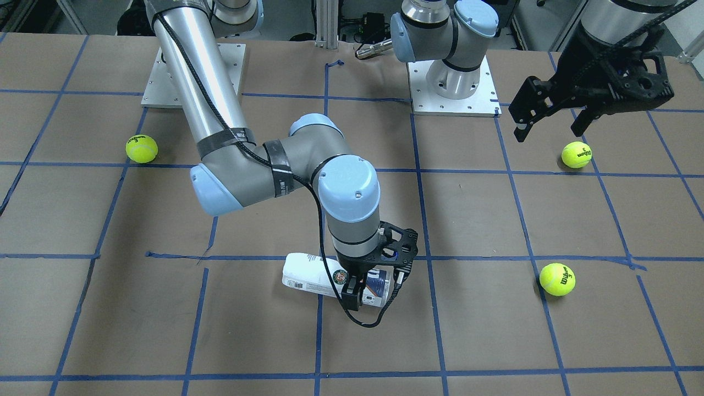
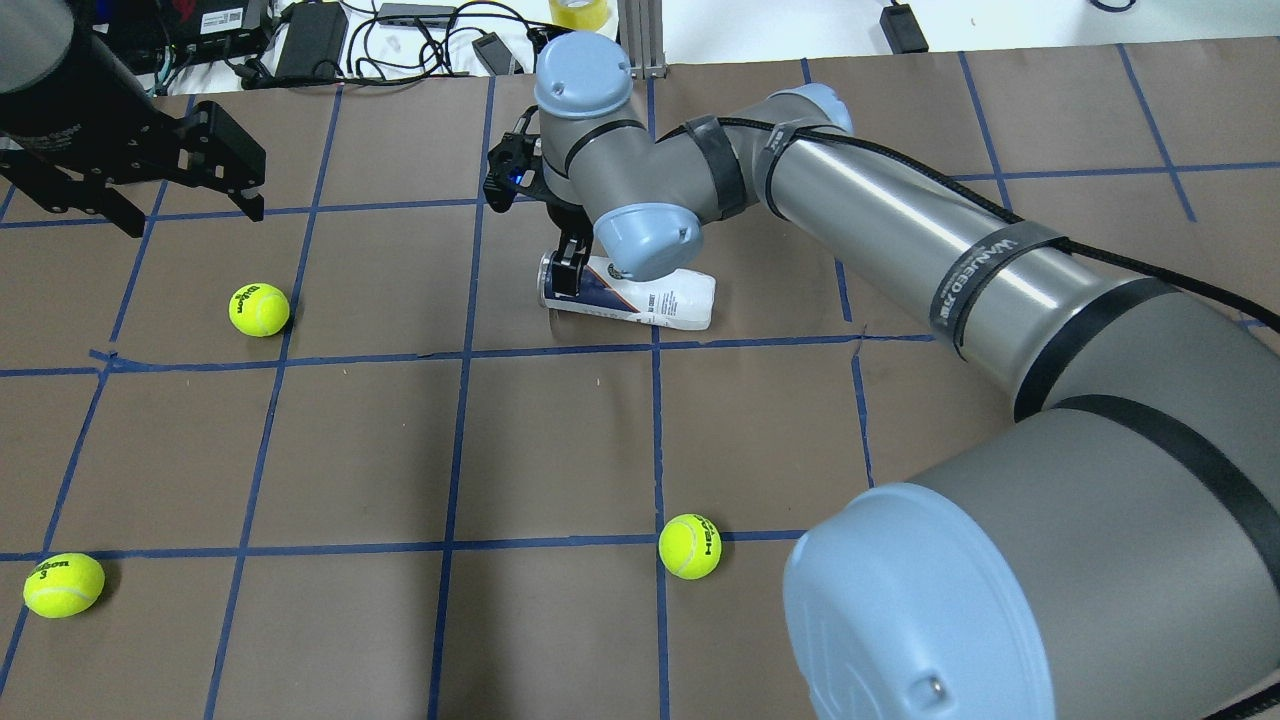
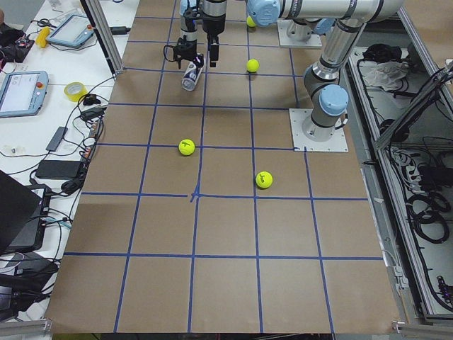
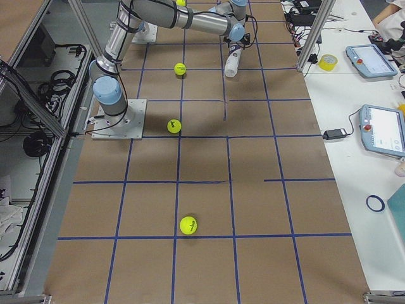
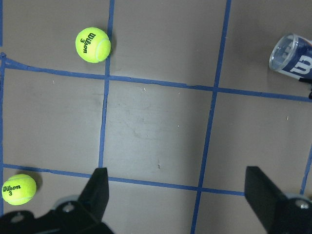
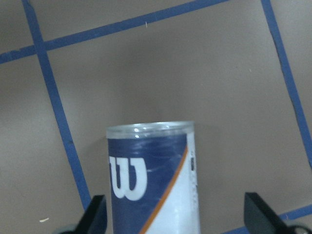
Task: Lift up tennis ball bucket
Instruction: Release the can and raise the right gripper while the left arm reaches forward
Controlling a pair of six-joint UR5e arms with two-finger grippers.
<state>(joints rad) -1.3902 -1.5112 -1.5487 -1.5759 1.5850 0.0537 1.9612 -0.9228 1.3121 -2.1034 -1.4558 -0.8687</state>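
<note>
- Brown paper covers the tabletop (image 2: 400,450), and blue tape (image 2: 455,430) rules it into squares.
- We count one tennis ball bucket (image 2: 670,298). It lies on its side near the middle of the tabletop, on the side away from the robot's bases.
- Its label shows a white W logo (image 6: 127,179) on a navy band (image 6: 146,161), a round emblem (image 1: 341,275) and a barcode (image 1: 297,285). We cannot read the smaller print.
- We count five yellow-green tennis balls (image 2: 259,309) (image 2: 63,585) (image 2: 690,546), all apart from the bucket. Black "Wilson" print shows on each, and at least two carry a "3".
- We see the right claw (image 1: 374,285) spread open, hovering above the bucket's navy end. Both fingers are above the bucket.
- We see the left claw (image 2: 192,217) hanging above the tabletop with its fingers wide apart, well away from the bucket.
</note>
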